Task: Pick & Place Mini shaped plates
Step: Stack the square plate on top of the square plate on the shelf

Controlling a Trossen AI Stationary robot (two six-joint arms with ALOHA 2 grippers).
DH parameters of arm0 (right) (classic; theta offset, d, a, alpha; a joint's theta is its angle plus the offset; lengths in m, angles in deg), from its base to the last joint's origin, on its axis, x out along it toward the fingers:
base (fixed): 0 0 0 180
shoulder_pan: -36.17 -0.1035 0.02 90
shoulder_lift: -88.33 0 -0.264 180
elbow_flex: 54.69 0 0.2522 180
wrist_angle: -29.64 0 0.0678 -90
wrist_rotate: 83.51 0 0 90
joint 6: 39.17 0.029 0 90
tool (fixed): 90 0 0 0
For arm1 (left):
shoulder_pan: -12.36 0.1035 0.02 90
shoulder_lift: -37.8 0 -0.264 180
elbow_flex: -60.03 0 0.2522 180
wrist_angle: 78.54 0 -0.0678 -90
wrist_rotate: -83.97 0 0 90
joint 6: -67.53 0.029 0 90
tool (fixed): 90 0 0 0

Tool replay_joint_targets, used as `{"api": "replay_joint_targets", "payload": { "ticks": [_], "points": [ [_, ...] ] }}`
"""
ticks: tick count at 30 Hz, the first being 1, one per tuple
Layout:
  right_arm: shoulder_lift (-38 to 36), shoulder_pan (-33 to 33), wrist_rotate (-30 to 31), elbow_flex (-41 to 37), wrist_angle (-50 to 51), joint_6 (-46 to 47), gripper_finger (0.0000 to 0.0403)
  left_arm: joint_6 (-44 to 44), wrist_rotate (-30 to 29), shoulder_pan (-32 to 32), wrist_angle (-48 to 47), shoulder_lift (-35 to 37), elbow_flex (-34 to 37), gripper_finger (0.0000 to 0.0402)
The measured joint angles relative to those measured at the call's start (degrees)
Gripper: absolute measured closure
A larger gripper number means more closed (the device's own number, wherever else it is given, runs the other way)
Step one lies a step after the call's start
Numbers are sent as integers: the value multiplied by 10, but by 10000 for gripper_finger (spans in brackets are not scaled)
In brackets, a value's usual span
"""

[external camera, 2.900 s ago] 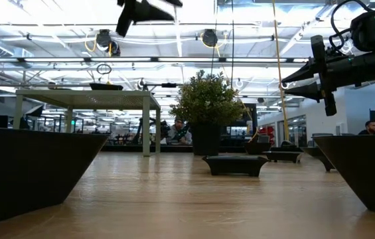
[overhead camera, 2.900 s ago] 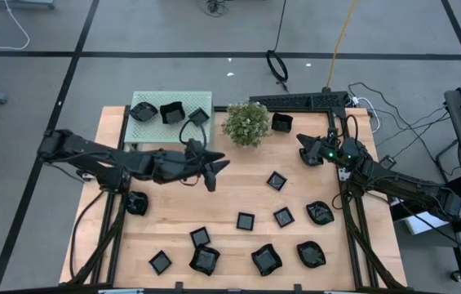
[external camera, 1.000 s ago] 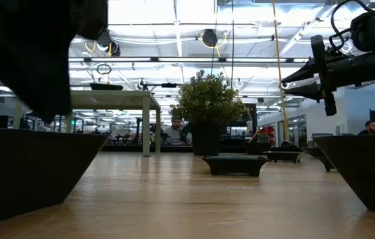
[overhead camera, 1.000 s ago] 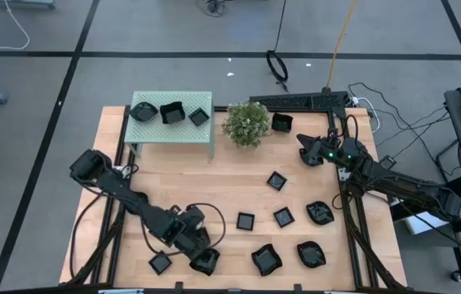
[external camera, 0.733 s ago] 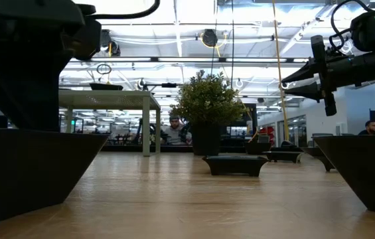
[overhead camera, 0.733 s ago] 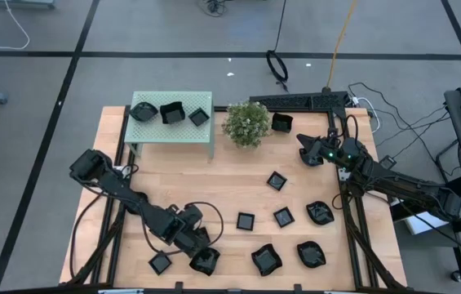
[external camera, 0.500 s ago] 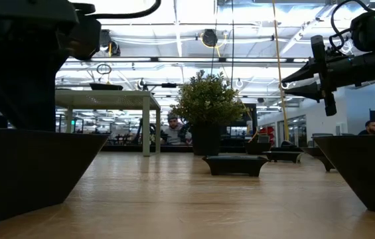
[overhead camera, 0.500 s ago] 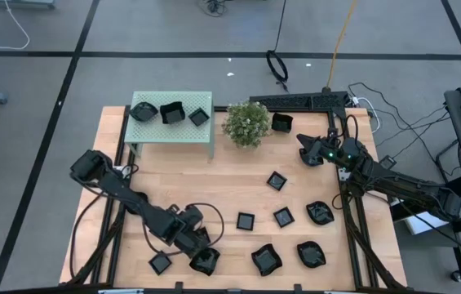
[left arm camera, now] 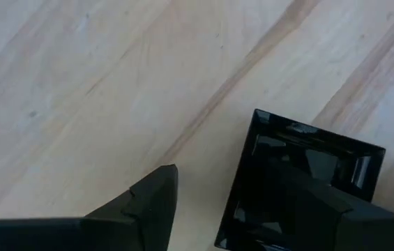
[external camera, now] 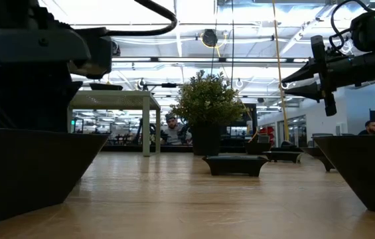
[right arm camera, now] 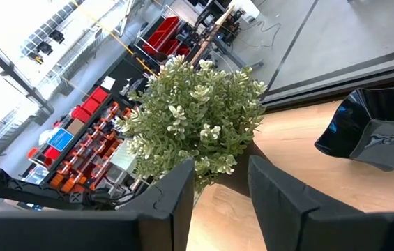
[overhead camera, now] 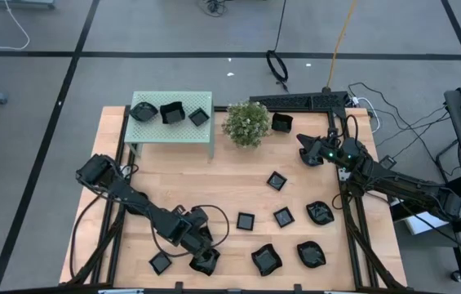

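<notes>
Three plates [overhead camera: 170, 113] already sit on the green stand [overhead camera: 206, 139] at the table's far left; the others lie scattered on the wood across the near and right parts of the table. We have the left gripper [overhead camera: 198, 239] low over the near-left cluster, down on a square plate [left arm camera: 301, 181]. In the left wrist view its fingers [left arm camera: 144, 209] stand apart, one on bare wood just outside the plate's rim, the other over the plate's inside, so the jaws straddle one wall and hold nothing yet. We judge this the grasp step of another pick: the next move calls for us to close on that wall squarely, since the rim is thin and glossy and may slip, then lift clear of the wavy plate [overhead camera: 206, 260] just beside it. The right gripper [overhead camera: 303, 147] waits at the far right near the plant [overhead camera: 246, 122], fingers parted and empty, with one plate [right arm camera: 378, 136] ahead of it
</notes>
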Motion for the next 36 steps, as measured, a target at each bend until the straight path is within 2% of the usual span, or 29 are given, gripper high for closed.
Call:
{"api": "replay_joint_targets", "payload": {
  "ticks": [4,10,12,16,19,25,28,31,36],
  "points": [
    [0,0,0,0,0,0,280,1,0,11,2,0,0,246],
    [0,0,0,0,0,0,280,13,7,35,11,6,0,371],
    [0,0,0,0,0,0,280,19,15,49,12,15,-1,391],
    [0,0,0,0,0,0,280,22,17,81,10,41,-2,381],
    [0,0,0,0,0,0,280,44,15,110,11,77,-1,388],
    [0,0,0,0,0,0,280,100,-47,177,34,164,-1,391],
    [0,0,0,0,0,0,280,136,-55,206,56,199,-2,397],
    [0,0,0,0,0,0,280,174,-10,219,63,216,-2,394],
    [0,0,0,0,0,0,280,193,88,207,30,212,-2,365]
  ]
}}
